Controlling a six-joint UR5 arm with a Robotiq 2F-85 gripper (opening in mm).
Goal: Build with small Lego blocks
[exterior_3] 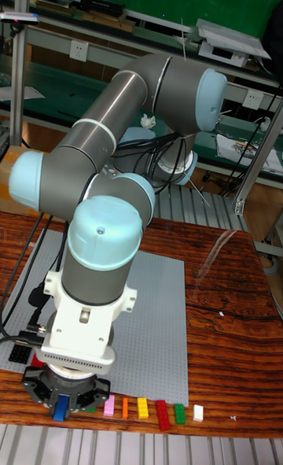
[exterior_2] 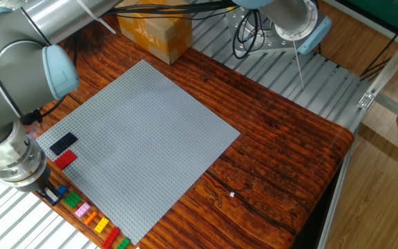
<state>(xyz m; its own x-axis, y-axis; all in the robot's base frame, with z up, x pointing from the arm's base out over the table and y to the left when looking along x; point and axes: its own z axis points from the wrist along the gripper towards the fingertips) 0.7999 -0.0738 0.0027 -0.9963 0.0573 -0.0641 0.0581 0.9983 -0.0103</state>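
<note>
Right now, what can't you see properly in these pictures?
- Tool: fixed view, the arm's wrist hides its fingers.
- Blue block: held or just touched, unclear.
- Red block: tall view, arm covers it.
- Cardboard box: cables cover its top.
</note>
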